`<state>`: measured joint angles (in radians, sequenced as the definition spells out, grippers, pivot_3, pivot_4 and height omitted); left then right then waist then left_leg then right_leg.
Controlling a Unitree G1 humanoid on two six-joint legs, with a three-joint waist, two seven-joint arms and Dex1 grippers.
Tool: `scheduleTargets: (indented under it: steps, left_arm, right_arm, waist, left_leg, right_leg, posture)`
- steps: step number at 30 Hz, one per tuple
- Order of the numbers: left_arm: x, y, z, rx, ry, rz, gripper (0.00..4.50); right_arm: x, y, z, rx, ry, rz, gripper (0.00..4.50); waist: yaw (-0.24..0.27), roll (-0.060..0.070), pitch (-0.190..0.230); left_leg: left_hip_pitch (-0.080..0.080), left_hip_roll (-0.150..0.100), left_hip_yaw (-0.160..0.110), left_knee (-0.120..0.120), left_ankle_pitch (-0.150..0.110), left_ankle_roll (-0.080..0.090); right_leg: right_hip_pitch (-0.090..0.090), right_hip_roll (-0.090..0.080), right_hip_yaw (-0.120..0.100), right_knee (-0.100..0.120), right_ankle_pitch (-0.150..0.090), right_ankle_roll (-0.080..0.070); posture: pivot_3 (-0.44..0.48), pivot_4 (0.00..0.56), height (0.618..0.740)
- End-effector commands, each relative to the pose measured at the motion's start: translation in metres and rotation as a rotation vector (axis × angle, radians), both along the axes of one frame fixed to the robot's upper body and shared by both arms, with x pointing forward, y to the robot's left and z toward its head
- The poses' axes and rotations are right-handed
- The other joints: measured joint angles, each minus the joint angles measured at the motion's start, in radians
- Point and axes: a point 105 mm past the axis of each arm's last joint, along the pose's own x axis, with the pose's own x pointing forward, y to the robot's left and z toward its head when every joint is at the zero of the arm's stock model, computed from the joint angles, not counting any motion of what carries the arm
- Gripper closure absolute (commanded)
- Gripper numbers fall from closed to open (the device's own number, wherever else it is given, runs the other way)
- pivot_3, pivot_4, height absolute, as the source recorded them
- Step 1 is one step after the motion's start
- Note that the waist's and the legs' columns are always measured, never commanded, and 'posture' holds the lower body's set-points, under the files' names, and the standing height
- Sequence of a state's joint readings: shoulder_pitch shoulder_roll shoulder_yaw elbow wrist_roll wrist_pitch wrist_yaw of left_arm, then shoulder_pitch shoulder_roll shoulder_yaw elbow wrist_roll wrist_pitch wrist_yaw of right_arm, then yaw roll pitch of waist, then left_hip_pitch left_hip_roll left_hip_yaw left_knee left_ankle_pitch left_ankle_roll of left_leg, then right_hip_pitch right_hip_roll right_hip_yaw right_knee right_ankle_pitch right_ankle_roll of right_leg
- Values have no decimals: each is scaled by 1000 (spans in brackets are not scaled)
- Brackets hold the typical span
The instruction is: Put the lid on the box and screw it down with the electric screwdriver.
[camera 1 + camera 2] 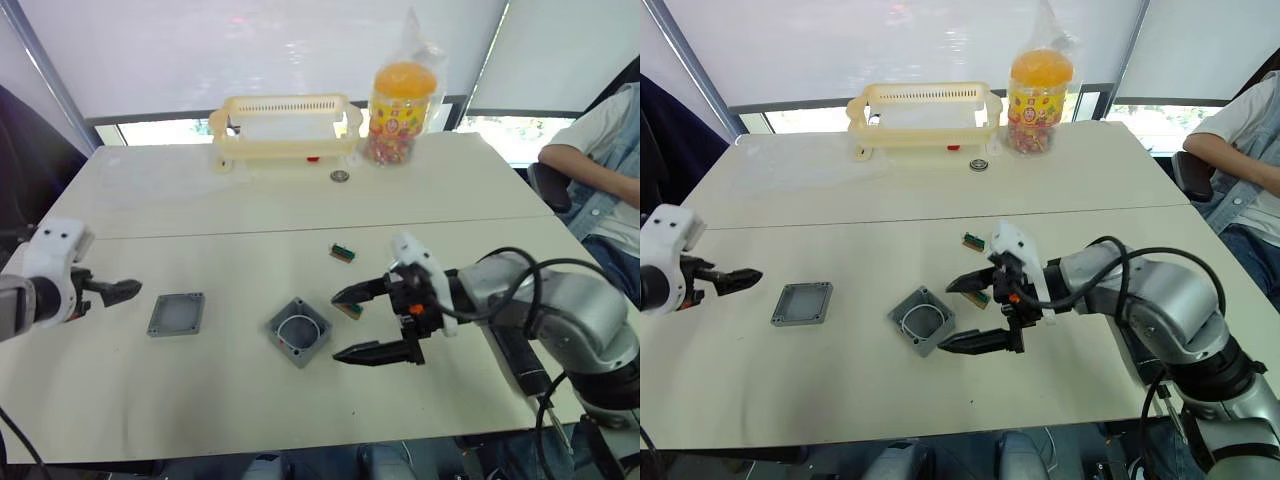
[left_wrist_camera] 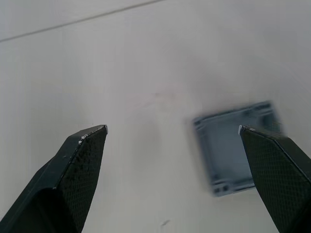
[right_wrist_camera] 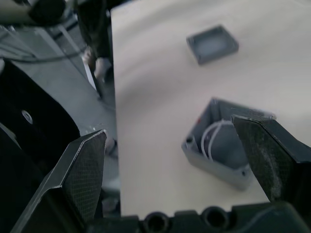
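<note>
The flat grey lid (image 1: 177, 314) lies on the table's left part. To its right, the deeper grey box (image 1: 299, 331) stands open, with a pale ring inside. My left gripper (image 1: 128, 291) hovers open just left of the lid, and the left wrist view shows the lid (image 2: 238, 148) ahead beside one finger. My right gripper (image 1: 340, 325) is open just right of the box, well above the table, holding nothing. A long black tool (image 1: 522, 362), apparently the electric screwdriver, lies partly hidden under my right forearm.
Two small green-and-tan blocks (image 1: 342, 252) (image 1: 350, 310) lie near the right gripper. A pale yellow slotted basket (image 1: 285, 125), a candy jar (image 1: 402, 100) and a small round metal piece (image 1: 340, 176) are at the far side. A seated person (image 1: 600, 170) is at the right edge.
</note>
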<state>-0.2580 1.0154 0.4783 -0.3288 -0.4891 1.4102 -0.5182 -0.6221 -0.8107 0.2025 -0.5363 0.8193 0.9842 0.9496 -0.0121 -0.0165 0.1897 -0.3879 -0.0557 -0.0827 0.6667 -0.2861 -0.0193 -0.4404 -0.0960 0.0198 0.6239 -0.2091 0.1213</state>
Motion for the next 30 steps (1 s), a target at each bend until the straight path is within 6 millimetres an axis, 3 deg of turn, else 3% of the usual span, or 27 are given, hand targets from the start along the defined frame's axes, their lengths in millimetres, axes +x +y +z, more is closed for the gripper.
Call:
scheduleTargets:
  steps: [1, 8, 14, 30]
  left_arm:
    - [-8, 6, -1, -59, 62, 41, 43]
    - [4, 4, -26, -235, 205, 112, 43]
    - [20, -4, -30, -249, 230, 112, 43]
    - [36, -8, -50, -222, 306, 117, 43]
  right_arm:
    - [-4, 6, 7, 20, -68, 28, 0]
    - [-8, 14, 9, 39, -77, 17, 0]
    - [-4, 12, 3, 22, -75, -32, 0]
    - [5, 7, -8, 46, -77, -133, 0]
  waist:
    - [2, 0, 0]
    - [1, -1, 0]
    - [0, -1, -1]
    - [0, -1, -1]
  left_leg:
    - [0, 0, 0, 0, 0, 0]
    - [0, -1, -1, 0, 0, 0]
    - [0, -1, -1, 0, 0, -1]
    - [0, -1, 0, 0, 1, -1]
  right_leg:
    - [0, 0, 0, 0, 0, 0]
    - [0, -1, -1, 1, 0, 0]
    - [-1, -1, -1, 2, 0, 0]
    - [-1, -1, 0, 2, 0, 0]
  posture:
    - [0, 150, 740]
    - [0, 150, 740]
    - [0, 150, 740]
    - [0, 150, 740]
